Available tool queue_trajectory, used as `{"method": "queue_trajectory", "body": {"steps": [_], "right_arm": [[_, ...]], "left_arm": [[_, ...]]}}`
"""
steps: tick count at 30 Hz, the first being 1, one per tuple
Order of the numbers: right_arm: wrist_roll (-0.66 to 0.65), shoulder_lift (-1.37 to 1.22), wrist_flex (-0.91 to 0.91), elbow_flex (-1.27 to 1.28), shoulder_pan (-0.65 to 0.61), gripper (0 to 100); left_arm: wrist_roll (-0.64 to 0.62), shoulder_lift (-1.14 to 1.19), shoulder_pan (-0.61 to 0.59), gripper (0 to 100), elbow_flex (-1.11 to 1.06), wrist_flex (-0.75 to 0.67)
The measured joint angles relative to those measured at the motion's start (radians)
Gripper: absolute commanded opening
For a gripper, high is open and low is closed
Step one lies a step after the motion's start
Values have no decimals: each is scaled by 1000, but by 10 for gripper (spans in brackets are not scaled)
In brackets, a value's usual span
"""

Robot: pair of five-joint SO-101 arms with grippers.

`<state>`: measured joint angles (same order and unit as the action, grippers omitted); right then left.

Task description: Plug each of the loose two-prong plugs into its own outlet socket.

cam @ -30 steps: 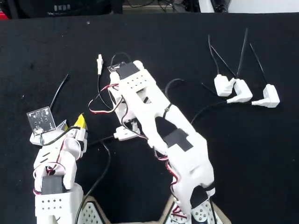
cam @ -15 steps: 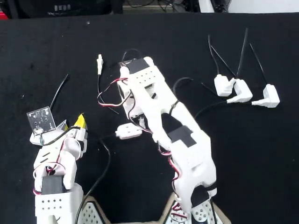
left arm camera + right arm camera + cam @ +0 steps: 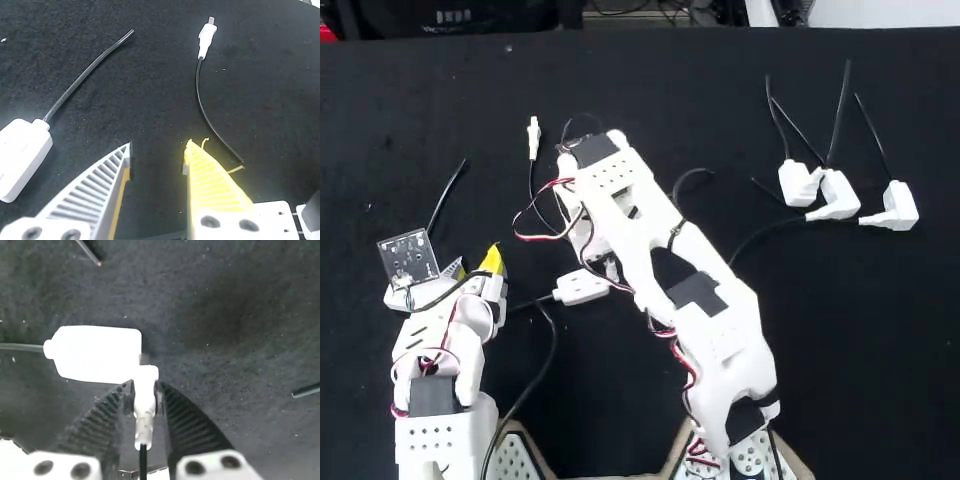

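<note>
My right gripper (image 3: 144, 385) is shut on a small white two-prong plug (image 3: 145, 395), whose black cable runs back between the fingers. The plug's front end meets the side of a white outlet socket (image 3: 95, 354); I cannot tell how deep the prongs sit. From above, this socket (image 3: 580, 289) lies just left of the right arm (image 3: 650, 240). My left gripper (image 3: 157, 147) stands open over bare cloth, low at the left (image 3: 470, 265). Beyond it lies a loose plug (image 3: 206, 35) on a black cable (image 3: 533, 137). Another white socket (image 3: 20, 157) lies beside the left gripper.
Three white connector pieces with black cables (image 3: 800, 183) (image 3: 838, 195) (image 3: 895, 208) lie at the far right of the black table (image 3: 440, 90). Red, white and black wires loop off the right arm (image 3: 545, 215). A black cable (image 3: 535, 385) trails toward the arm bases.
The right arm swung to the right and then came back left with the plug. The socket at its gripper shifted with it and now lies slightly further left. The left arm stayed still.
</note>
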<state>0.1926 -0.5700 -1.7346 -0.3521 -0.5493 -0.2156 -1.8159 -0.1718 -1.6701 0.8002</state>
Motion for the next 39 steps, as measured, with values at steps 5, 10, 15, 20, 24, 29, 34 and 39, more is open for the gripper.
{"method": "queue_trajectory", "body": {"steps": [5, 10, 15, 20, 24, 29, 34, 39], "right_arm": [[0, 15, 0, -9, 0, 11], [0, 100, 0, -9, -18, 11], [0, 112, 0, 9, -51, 11], [0, 107, 0, 12, -54, 11], [0, 29, 0, 11, -54, 11], [29, 8, 0, -21, -54, 11], [37, -14, 0, -23, -54, 11], [37, -74, 0, -44, -54, 11]], "left_arm": [[0, 0, 0, 181, 0, 0], [0, 0, 0, 181, 0, 0], [0, 0, 0, 181, 0, 0], [0, 0, 0, 181, 0, 0], [0, 0, 0, 181, 0, 0], [0, 0, 0, 181, 0, 0], [0, 0, 0, 181, 0, 0], [0, 0, 0, 181, 0, 0]]}}
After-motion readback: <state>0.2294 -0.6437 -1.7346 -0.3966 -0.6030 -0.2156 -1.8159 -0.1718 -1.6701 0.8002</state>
